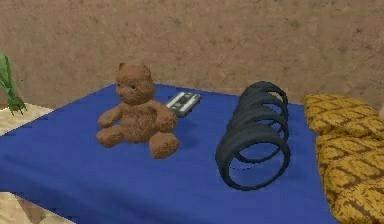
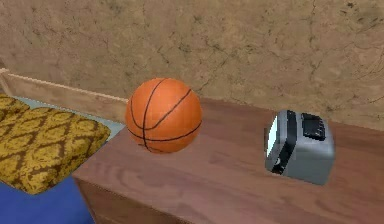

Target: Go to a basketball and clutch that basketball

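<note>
Basketball: 1, orange with black seams. In the arm side view it sits on a brown wooden top, toward that top's left end and close to the rough tan wall behind it. It rests on the surface, nothing on it.

Same wooden top: 1 silver alarm clock with black trim and a lit face, standing right of the ball and well apart from it. It looks tilted, black trim facing partly toward the camera.

Left of the ball and lower: 1 yellow patterned pillow lying on a blue bed cover. The pillow's right end is near the ball; can't tell if they touch. 1 pale wooden rail runs along behind the pillow toward the ball.

Forward view, on the blue bed:
- 1 brown teddy bear, sitting upright, left of centre.
- 1 small dark-and-white cassette tape, lying flat just behind and right of the bear.
- 1 dark coil of rings, lying on its side, right of centre, apart from the bear.
- yellow patterned pillows stacked along the right edge: at least 2, possibly 3, boundaries unclear.

Forward view's left edge: 1 green plant, partly cut off, above a pale floor patch.

Gripper: state can't be told from these frames, and neither can its position relative to the ball.
</note>
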